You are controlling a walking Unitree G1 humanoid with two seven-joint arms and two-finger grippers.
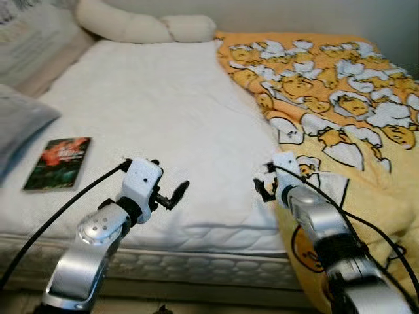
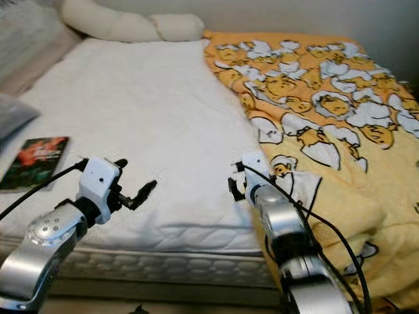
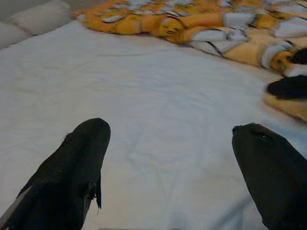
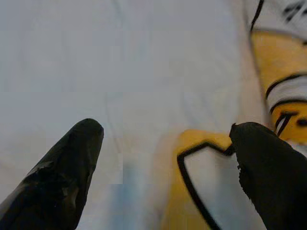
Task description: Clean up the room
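White mattress (image 1: pixel 150 124) of a bed fills most of the head views, its quilted side panel showing along the near edge. Two cream pillows (image 1: pixel 141 26) lie at the far end against the wall. Part of a grey pillow (image 1: pixel 19 121) enters at the robot's left. On the robot's right half of the bed lies an orange blanket (image 1: pixel 340 98) printed with white and yellow cartoon figures; its near part hangs over the front edge of the mattress, and its left border runs from the far pillows toward the near edge. A book (image 1: pixel 59 162) with a dark red and green cover lies flat on the mattress at the robot's left, near the front edge and just beside the grey pillow.

Left gripper (image 3: pixel 172 143) hovers above bare mattress near the front edge, fingers (image 3: pixel 72 167) spread apart with nothing between them; the book lies well to its left, apart from it. Right gripper (image 4: pixel 168 148) is held over the blanket's left border at the near edge of the bed, fingers (image 4: pixel 67 167) likewise spread and empty: one finger is over white sheet, the other over the blanket's printed fabric. Whether the fingertips touch the cloth cannot be told.
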